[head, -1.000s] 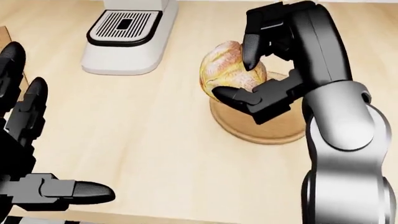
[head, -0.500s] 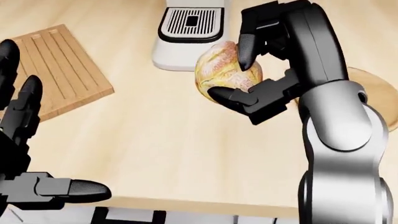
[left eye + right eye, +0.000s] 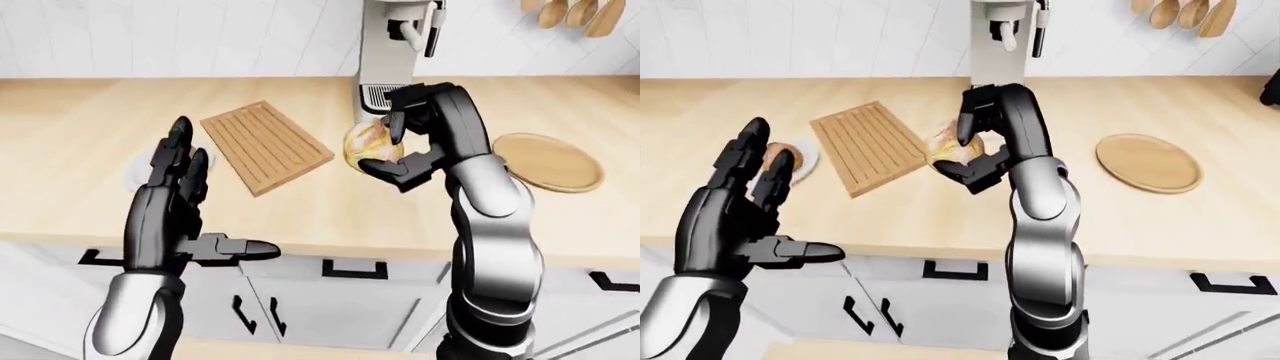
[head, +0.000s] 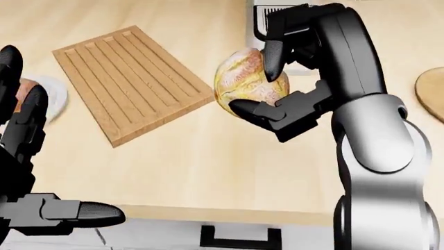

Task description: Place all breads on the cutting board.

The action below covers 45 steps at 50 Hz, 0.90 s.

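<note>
Right hand [image 4: 267, 86] closed round a round golden bread roll [image 4: 246, 83], fingers over its top, thumb under it; roll held clear above the desk [image 4: 208, 172], just right of the cutting board [image 4: 128, 78] in the head view, not over it

Cutting board: slatted wood, lies flat and skewed on the desk, nothing on it

Left hand [image 3: 740, 210] raised at lower left of the right-eye view, fingers spread wide and upright, thumb sticking out to the right, holding nothing

Behind the left hand's fingers, left of the board: a small white plate [image 3: 805, 159] with a second bread [image 3: 778, 154] on it, partly hidden; its shape cannot be made out

Round wooden plate [image 3: 1148, 163] on the desk well to the right of the right arm, bare

White coffee machine [image 3: 395, 52] stands at the top of the left-eye view, just behind the held roll

Wooden spoons [image 3: 570, 13] hang on the wall at upper right

Cabinet fronts with black handles [image 3: 352, 268] below the desk edge
</note>
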Tool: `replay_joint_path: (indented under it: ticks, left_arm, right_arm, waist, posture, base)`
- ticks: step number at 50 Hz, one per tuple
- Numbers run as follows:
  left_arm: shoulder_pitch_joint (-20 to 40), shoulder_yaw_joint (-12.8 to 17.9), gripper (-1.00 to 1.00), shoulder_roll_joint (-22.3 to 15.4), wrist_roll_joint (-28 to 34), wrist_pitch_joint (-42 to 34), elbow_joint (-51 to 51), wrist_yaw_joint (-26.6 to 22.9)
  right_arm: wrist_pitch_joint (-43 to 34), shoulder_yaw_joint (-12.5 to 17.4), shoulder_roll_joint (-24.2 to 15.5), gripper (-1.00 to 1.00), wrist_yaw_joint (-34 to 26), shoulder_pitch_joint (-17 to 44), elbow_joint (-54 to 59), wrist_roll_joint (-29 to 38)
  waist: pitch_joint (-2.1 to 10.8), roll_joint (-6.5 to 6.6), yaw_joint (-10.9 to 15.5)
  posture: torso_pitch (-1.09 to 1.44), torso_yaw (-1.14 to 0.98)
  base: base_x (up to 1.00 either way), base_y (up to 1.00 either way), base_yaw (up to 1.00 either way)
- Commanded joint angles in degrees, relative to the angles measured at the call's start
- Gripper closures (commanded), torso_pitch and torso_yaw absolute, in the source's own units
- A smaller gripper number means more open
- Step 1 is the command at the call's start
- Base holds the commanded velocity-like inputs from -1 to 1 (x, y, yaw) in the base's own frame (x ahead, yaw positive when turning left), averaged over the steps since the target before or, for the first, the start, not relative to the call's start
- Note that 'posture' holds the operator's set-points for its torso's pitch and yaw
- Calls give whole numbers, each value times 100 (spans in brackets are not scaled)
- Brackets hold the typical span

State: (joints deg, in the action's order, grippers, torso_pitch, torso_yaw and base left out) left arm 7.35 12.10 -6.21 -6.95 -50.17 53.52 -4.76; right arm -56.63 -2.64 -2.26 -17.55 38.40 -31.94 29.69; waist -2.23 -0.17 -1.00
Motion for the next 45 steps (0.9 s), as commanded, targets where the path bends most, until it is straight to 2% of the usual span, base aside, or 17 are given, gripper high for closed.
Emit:
replay_joint_path:
  ticks: [1,4,9,14,17,19,21,23,27,28,31,35,36,38,39,44,45]
  left_arm:
    - [103,6,-100,-22,-14,123,152,0]
    - [129,1,-100,-27,-16,70,186,4]
    - [150,27,-100,-39,-26,61,186,-5]
    - [158,-3,-100,-41,-11,57,188,4]
    - [170,-50,-100,-42,17,43,196,13]
    - [186,-66,-100,-44,30,12,217,19]
    - [191,-81,-100,-43,48,44,179,11]
    - [222,-87,-100,-44,54,5,194,13]
    - [243,-91,-100,-45,76,0,172,8]
    - [250,-87,-100,-44,76,1,166,5]
    - [247,-79,-100,-44,73,-9,183,0]
    - [259,-61,-100,-45,61,-71,235,5]
    - [266,-56,-100,-46,58,-68,228,4]
    - [277,-40,-100,-50,48,-52,205,0]
    - [272,-32,-100,-53,41,-57,215,-1]
    - [244,-2,-100,-57,20,-28,212,-15]
    - [233,-1,-100,-54,21,1,193,-18]
  right_arm:
    - [157,31,-24,100,64,127,-95,-2]
    - [161,64,14,100,120,114,-93,-106]
    - [221,91,11,100,233,86,-98,-344]
    - [189,154,-52,100,306,89,-168,-518]
    - [159,172,-90,100,361,80,-211,-588]
    - [185,186,-112,100,386,58,-204,-629]
    - [130,202,-144,100,398,85,-244,-664]
    - [121,200,-170,100,418,74,-280,-687]
    - [115,292,-195,100,560,132,-280,-816]
    - [102,314,-197,100,599,145,-279,-861]
    - [66,295,-221,100,644,142,-315,-917]
    - [67,272,-252,100,677,134,-320,-961]
    - [68,266,-257,100,684,133,-321,-964]
    - [107,252,-269,100,700,125,-302,-971]
    - [115,229,-282,100,698,117,-295,-954]
    - [130,153,-267,100,678,123,-259,-850]
    - [148,156,-255,100,675,125,-244,-844]
  waist:
    - [72,1,-13]
    - [83,-239,35]
    - [214,-21,126]
    - [207,-54,246]
    - [68,180,177]
    - [181,532,192]
    - [165,528,250]
    - [180,376,344]
    - [-66,127,243]
    - [3,71,242]
    - [159,255,198]
    - [179,166,192]
    - [170,47,193]
    - [114,-429,238]
    - [-4,-222,226]
    - [173,48,141]
    - [99,73,117]
  posture:
    - [0,0]
    - [0,0]
    - [0,0]
    - [0,0]
    - [0,0]
    - [0,0]
    - [0,0]
    - [0,0]
    - [0,0]
    - [0,0]
    - [0,0]
    - [0,0]
    - [0,0]
    - [0,0]
    - [0,0]
    - [0,0]
    - [0,0]
  base:
    - [0,48,0]
    - [0,21,0]
    - [0,9,0]
    - [0,0,99]
    - [0,0,100]
    - [0,0,100]
    - [0,0,100]
    - [0,0,97]
    - [0,0,0]
    - [0,-31,0]
    - [0,-38,0]
    - [0,-35,0]
    - [0,-14,0]
    - [0,0,0]
    - [0,0,0]
    - [2,1,0]
    - [12,13,0]
